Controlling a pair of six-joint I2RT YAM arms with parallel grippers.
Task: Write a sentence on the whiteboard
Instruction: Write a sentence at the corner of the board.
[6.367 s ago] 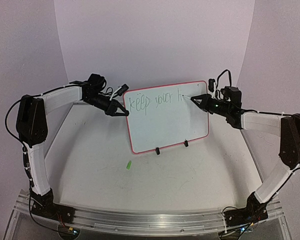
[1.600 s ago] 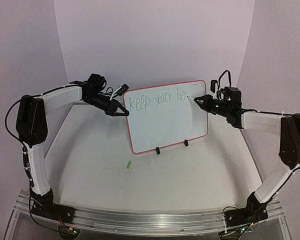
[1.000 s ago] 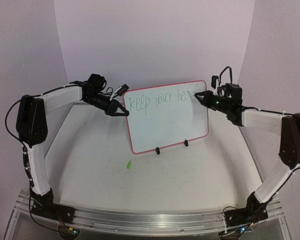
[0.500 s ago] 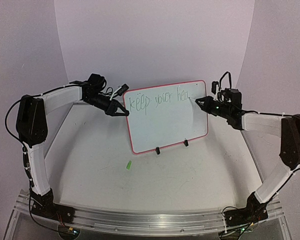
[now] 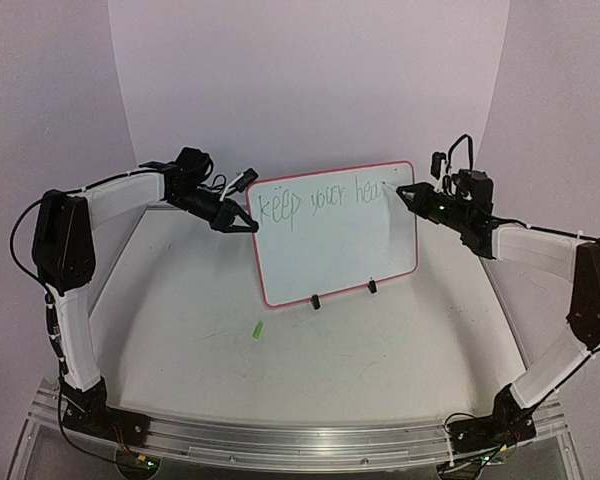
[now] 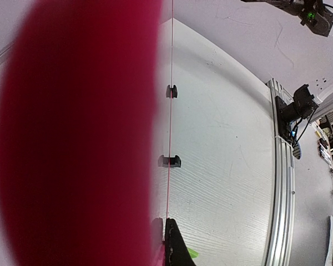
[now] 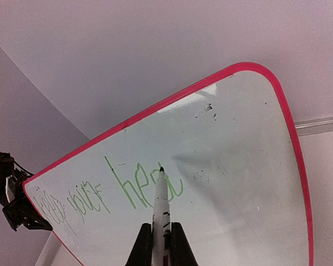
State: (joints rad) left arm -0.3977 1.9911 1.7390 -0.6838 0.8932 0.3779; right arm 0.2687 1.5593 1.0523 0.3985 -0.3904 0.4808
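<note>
From above, the whiteboard point(image 5: 335, 235) stands upright on its two clip feet point(image 5: 316, 302) near the middle of the far edge of the tabletop point(image 5: 380, 350). My left hand point(image 5: 242, 226) is at its upper left edge, and I judge it clamped there to steady the board. My right hand point(image 5: 405, 193) reaches in from the right edge and pinches a marker point(image 5: 390, 189) whose tip is just off the upper right of the board. The green writing reads "keep your hea". A small green cap point(image 5: 257, 328) lies well in front of the board, toward the near left.

My left wrist view is mostly a blur of the red rim pressed close. The board's thin edge runs down the frame, with one dark finger point(image 6: 175, 248) beside it at the bottom.

My right wrist view shows the marker clenched between my fingers, its tip just off the board in front of the last "a".

I take it I am mid-word and mid-sentence. The next stroke needs light, even pressure, and little room is left before the right rim, so the line must soon drop lower.

The tabletop is white and faintly scuffed, with a metal rail point(image 5: 280, 435) along its near edge. Pale curved walls close in the scene.
</note>
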